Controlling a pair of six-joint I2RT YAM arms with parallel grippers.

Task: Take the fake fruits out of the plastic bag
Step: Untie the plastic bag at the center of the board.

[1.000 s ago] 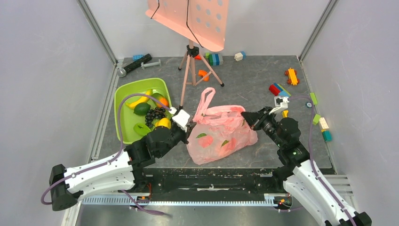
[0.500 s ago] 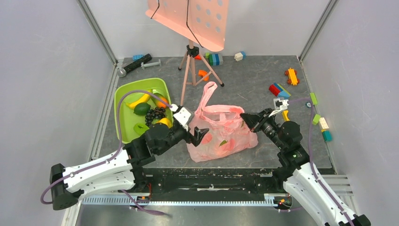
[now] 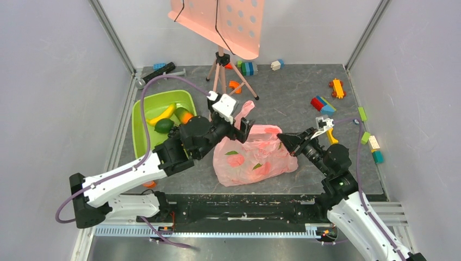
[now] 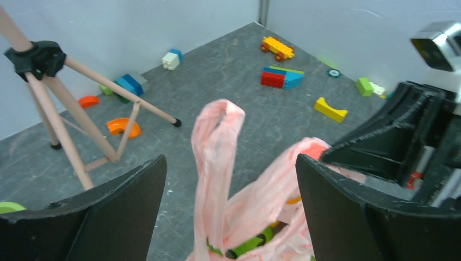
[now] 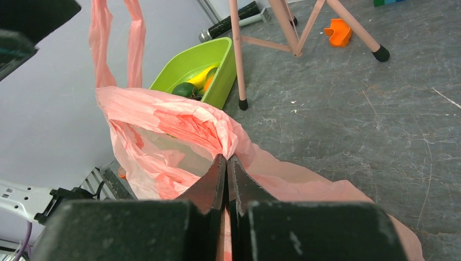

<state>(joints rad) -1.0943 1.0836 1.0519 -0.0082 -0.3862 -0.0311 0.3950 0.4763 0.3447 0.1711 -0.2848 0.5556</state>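
plastic bag [image 3: 255, 157]: laid crumpled on the grey table [image 3: 293, 81], between the two arms and near the table's front edge; one loop handle [image 4: 217, 136] is stood upright at its far left corner

left gripper [image 3: 244, 128]: held wide open just above the bag's upper left edge; in the left wrist view the upright handle is framed between the two fingers [image 4: 108, 217], a little ahead of them; nothing is gripped, and whether the plastic is touched cannot be told

right gripper [image 5: 225, 166]: pressed shut on a fold of the bag's rim at its right side (pink film is seen bunched at the pinched tips in the right wrist view); the rest of the bag is spread away from it toward the left arm

bag mouth: turned upward, between the two grippers; a green piece [image 4: 247, 246] is seen just inside it, its kind not to be made out

green tray [image 3: 142, 138]: set to the left of the bag and apart from it, partly hidden by the left arm; a banana [image 3: 162, 114], an orange fruit [image 3: 185, 116] and a dark green fruit [image 3: 163, 126] are lying in it

tripod [image 3: 220, 76]: stood behind the bag; a pink perforated panel [image 3: 228, 22] is carried on top

toy blocks [image 3: 321, 103]: scattered at the far right, well apart from the bag
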